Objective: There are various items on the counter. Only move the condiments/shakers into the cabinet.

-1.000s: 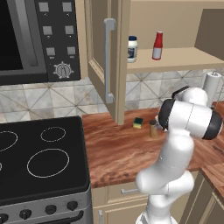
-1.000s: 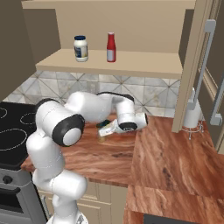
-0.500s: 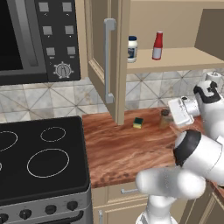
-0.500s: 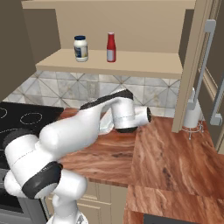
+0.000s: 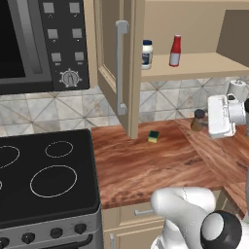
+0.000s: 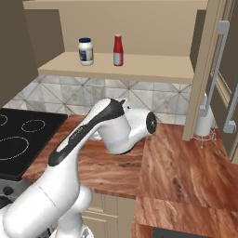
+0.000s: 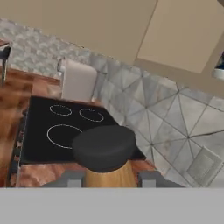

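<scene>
- Two-finger gripper closed on small tan-brown shaker with dark round top; one finger tip either side of its body in hand view.
- Same shaker seen in left base view, lifted above reddish-brown wood-grain counter, at the white hand's front end.
- White jar with dark blue lid and red squeeze bottle with red cap upright on tan shelf of beige wall cabinet, apart from each other.
- Cabinet door open.
- Small green-and-yellow sponge block on counter near door's lower edge.
- Black stovetop left of counter.
</scene>
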